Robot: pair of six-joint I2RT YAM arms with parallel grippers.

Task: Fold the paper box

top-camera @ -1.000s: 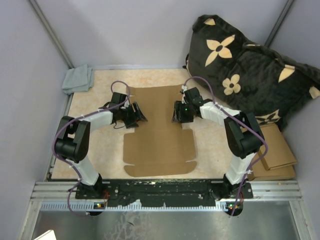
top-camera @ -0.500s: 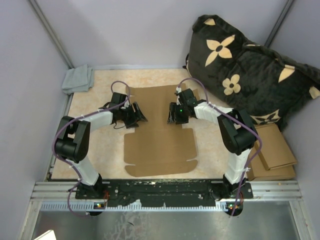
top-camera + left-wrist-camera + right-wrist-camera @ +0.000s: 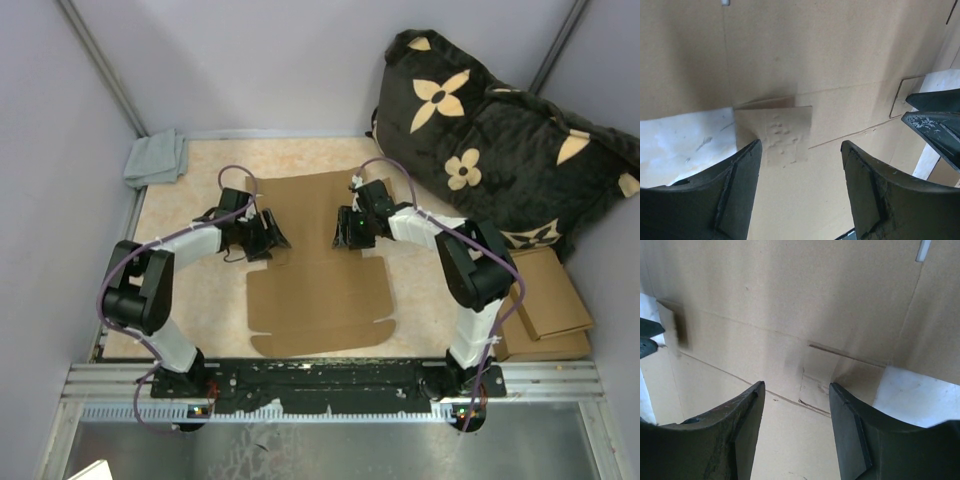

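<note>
The paper box (image 3: 318, 275) lies mostly flat on the table as a brown die-cut sheet with creases and side tabs. My left gripper (image 3: 272, 236) hovers open over its left edge, and a small dimpled side tab (image 3: 785, 131) is bent up just ahead of the fingers. My right gripper (image 3: 346, 231) stands open over the right part of the sheet, near a crease and a cut tab (image 3: 815, 387). Nothing sits between either pair of fingers. In the left wrist view, the left gripper (image 3: 800, 150) faces the right gripper's dark fingertips (image 3: 935, 127) across the cardboard (image 3: 840, 60).
A black cushion with beige flowers (image 3: 490, 130) fills the far right. A grey cloth (image 3: 155, 158) lies at the far left corner. Flat cardboard sheets (image 3: 548, 310) are piled at the right, beside the right arm. A metal rail (image 3: 330, 385) runs along the near edge.
My right gripper has moved left and slightly toward the bases, further over the box. The left gripper has shifted a little toward the near side. Both stay open.
</note>
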